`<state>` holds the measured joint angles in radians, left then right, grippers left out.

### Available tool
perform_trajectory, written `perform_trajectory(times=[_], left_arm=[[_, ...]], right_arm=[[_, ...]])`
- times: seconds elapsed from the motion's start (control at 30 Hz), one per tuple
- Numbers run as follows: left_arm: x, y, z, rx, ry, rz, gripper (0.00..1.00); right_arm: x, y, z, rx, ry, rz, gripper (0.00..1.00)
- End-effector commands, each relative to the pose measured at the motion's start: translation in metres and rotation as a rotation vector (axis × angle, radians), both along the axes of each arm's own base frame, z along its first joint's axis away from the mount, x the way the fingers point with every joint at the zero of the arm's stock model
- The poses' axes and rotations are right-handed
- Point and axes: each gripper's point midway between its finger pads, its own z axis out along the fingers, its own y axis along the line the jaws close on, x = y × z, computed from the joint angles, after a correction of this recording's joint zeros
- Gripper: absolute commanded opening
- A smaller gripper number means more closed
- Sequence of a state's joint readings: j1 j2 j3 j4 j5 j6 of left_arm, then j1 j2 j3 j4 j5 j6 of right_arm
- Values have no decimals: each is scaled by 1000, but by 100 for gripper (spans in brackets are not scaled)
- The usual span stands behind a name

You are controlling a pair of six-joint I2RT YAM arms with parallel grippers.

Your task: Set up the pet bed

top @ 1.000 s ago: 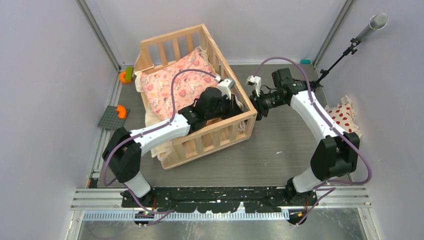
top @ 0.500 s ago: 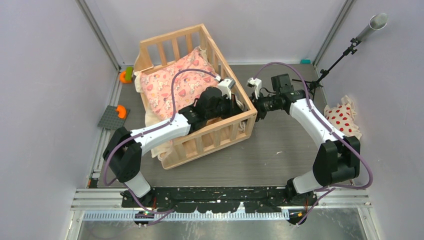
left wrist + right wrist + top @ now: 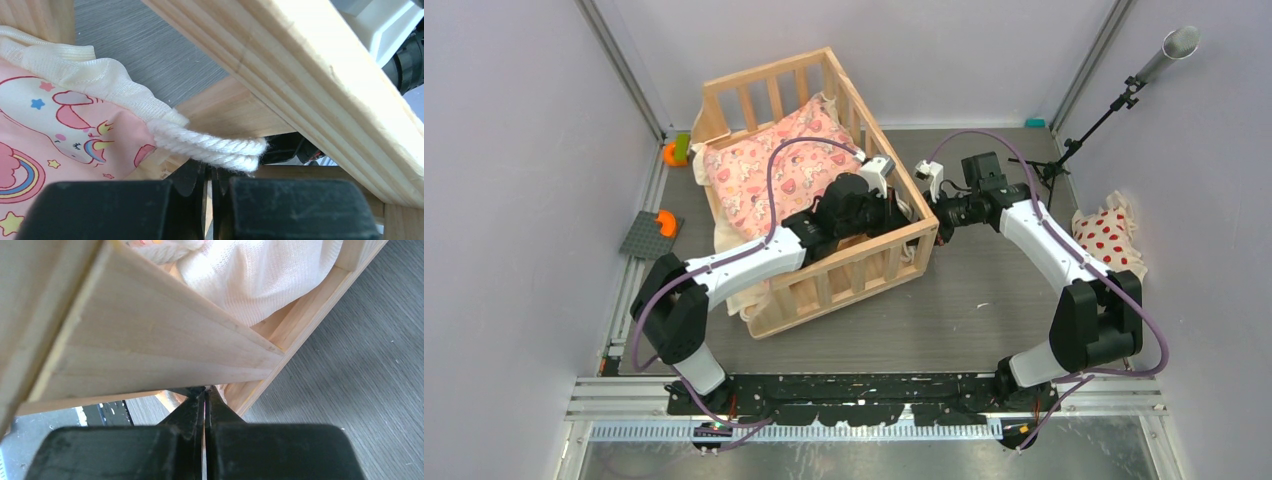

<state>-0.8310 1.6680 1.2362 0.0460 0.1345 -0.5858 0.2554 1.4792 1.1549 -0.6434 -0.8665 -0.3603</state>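
The pet bed (image 3: 864,262), a light wooden slatted frame, stands left of centre with the pink cartoon-print cushion (image 3: 764,170) inside it. My left gripper (image 3: 896,212) reaches inside the bed to its right rail. In the left wrist view its jaws (image 3: 210,172) are shut, and the cushion's cream tie (image 3: 220,147) lies across their tips under the rail (image 3: 310,90); no cord shows between them. My right gripper (image 3: 934,212) is outside at the bed's near right corner. It is shut (image 3: 205,392) just beneath the rail (image 3: 150,350), and I see nothing held.
A white pillow with red dots (image 3: 1112,236) lies by the right wall. A grey plate with an orange piece (image 3: 652,232) and an orange-green toy (image 3: 674,152) sit along the left wall. A thin black stand (image 3: 1114,105) rises at the back right.
My right gripper has closed its jaws at the bed's corner. The left arm and the bed have stayed still.
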Motion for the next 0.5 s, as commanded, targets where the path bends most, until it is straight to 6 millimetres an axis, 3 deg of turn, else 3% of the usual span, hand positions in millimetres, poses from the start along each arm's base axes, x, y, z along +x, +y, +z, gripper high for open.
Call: perform_trajectory(times=[0.0,0.3,0.37,0.47], left_arm=[[72,7,-27,-19,-179,276,8],[70,10,-29,-1,-167,276,35],[69,10,-30,1,-164,275,36],[67,10,-31,-3,-163,269,27]], right_arm=[[-20,21,11,63,44,59,1],[-2,6,14,-2,17,-124,0],[-1,5,18,0,7,-142,1],[2,4,21,0,3,-167,1]])
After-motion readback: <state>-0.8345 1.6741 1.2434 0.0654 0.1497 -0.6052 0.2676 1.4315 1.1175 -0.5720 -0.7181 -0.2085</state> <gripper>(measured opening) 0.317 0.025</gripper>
